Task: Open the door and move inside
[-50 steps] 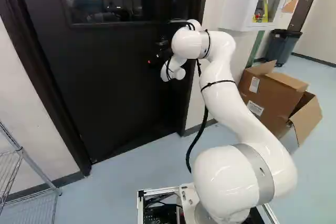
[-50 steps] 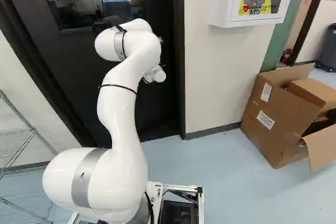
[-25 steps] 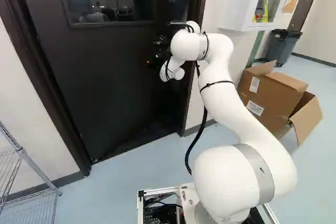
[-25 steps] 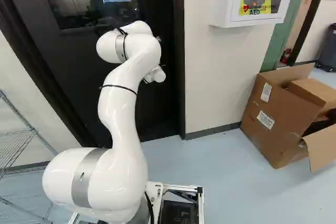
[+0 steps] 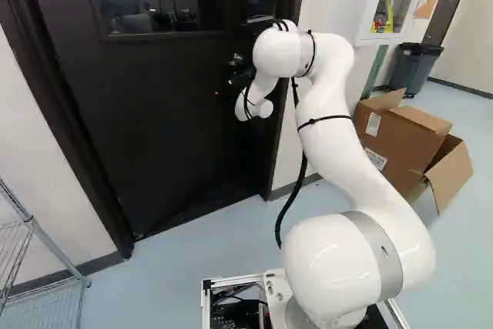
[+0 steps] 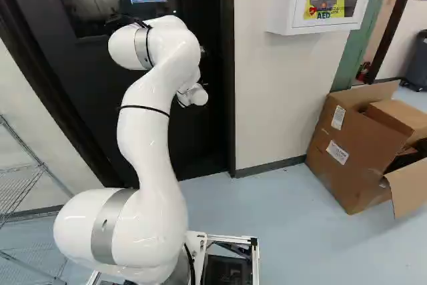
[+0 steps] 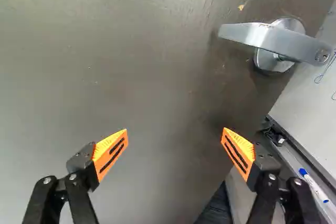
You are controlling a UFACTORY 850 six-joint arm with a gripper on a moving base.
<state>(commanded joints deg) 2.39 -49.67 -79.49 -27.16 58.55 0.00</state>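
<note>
The black gripper (image 5: 237,73) is hard to make out against the dark door (image 5: 162,121) in the left base view. In the wrist view the gripper (image 7: 175,137) stands open, nothing between its orange pads, facing the door surface (image 7: 136,77). A silver lever handle (image 7: 278,40) is ahead of the fingers and off to one side, apart from them. Past the door's edge, beside the handle, a white board (image 7: 315,93) and a ledge with a marker (image 7: 314,184) show, so the door appears ajar. The base views barely show the handle.
A dark door frame (image 6: 227,85) borders the doorway. Right of it hangs a white AED cabinet (image 6: 281,5), with open cardboard boxes (image 6: 353,145) on the floor below. A wire rack (image 5: 38,240) stands at the left, and a grey bin (image 5: 414,67) farther back.
The arm's upper part and wrist joint have shifted, rightward in the left base view and leftward in the right base view. Reflections in the door window have moved. The base has stayed put.
</note>
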